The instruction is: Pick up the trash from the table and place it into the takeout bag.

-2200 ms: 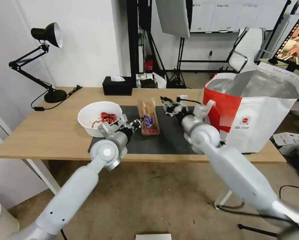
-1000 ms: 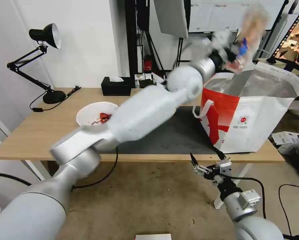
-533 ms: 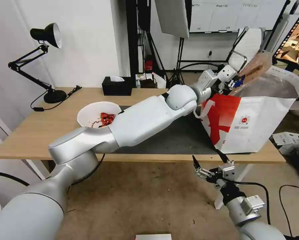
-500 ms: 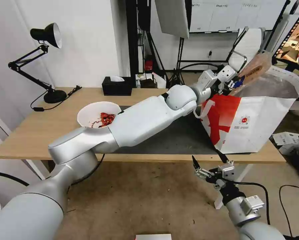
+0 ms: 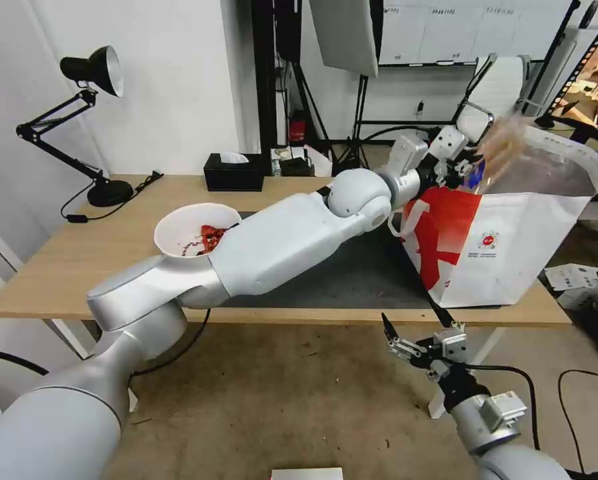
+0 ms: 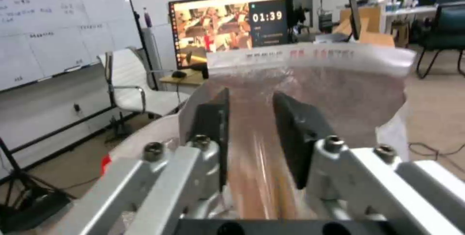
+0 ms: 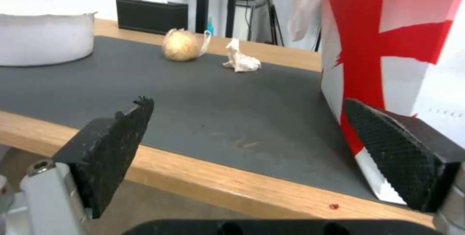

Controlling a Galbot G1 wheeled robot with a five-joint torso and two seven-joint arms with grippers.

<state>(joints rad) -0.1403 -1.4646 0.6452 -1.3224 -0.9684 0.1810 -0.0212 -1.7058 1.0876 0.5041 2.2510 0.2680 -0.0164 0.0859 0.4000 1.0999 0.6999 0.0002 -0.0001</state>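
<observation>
The long light-wood table point(image 5: 79, 267) carries a large dark grey rectangular mat point(image 5: 352, 280), with bare wood showing along its front edge. At the tabletop's right end stands the boxy white-and-red takeout bag point(image 5: 505, 247), its silver foil lining open to the room. The left gripper point(image 5: 469, 170) reaches across the table to the bag's open mouth; the left wrist view shows its jaws slightly apart around the blurred clear plastic hinged food tray point(image 5: 502, 147), and I cannot tell whether they grip it. The right gripper point(image 5: 419, 333) is held in front of the table's front edge, pads spread wide and empty. On the mat's left corner sits a white round bowl point(image 5: 195, 230) with red scraps. Farther back on the mat lie a small knotted yellowish plastic bag point(image 7: 180, 45) and a crumpled white tissue point(image 7: 241, 60). A black desk lamp point(image 5: 89, 120) and a black tissue box point(image 5: 235, 173) line the far edge, before a white wall.
</observation>
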